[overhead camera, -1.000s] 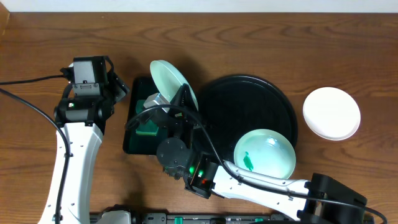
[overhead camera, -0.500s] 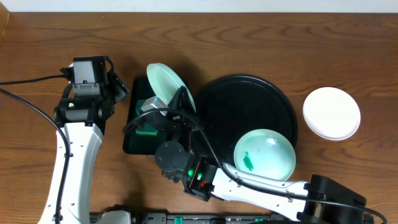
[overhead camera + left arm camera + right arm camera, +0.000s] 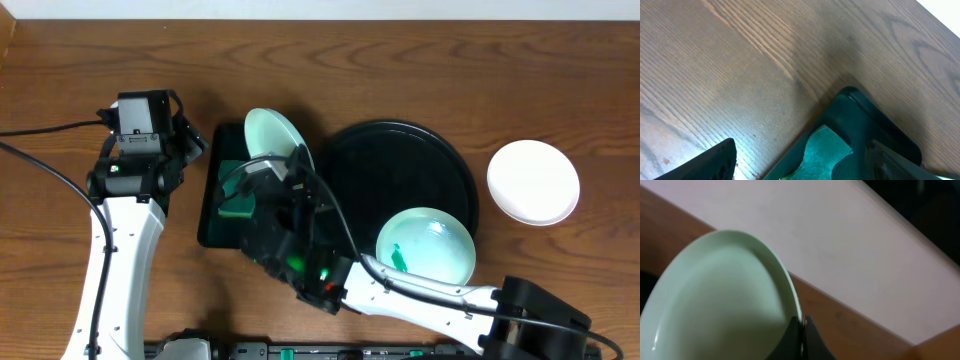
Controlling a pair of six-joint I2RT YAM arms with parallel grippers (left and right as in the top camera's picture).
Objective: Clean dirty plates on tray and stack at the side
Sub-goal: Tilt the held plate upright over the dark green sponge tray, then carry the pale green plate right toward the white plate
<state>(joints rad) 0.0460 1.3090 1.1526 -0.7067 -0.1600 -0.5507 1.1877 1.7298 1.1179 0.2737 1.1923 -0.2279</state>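
1. While the right hand (image 3: pixel 801 330) is pressed together on the rim of one mint plate (image 3: pixel 720 295), that plate stands steeply tilted, just left of the round black tray (image 3: pixel 390 165). It is off the surface (image 3: pixel 80 60).
2. Below the held plate, still left of the round tray, lies a smaller rectangular black tray (image 3: pixel 212 225). A green sponge (image 3: pixel 238 207) lies in it.
3. Second mint plate (image 3: pixel 425 248): flat inside the round tray, at its near-right part. A green smear (image 3: pixel 398 258) marks its left side.
4. White plate (image 3: pixel 533 181): flat on the surface, right of the round tray, apart from its rim.
5. Left hand (image 3: pixel 800 167): fingers spread wide, pinching nothing. It sits farther left of the round tray, beside the rectangular tray's far-left corner. The wrist view shows that corner and the sponge between the fingers.
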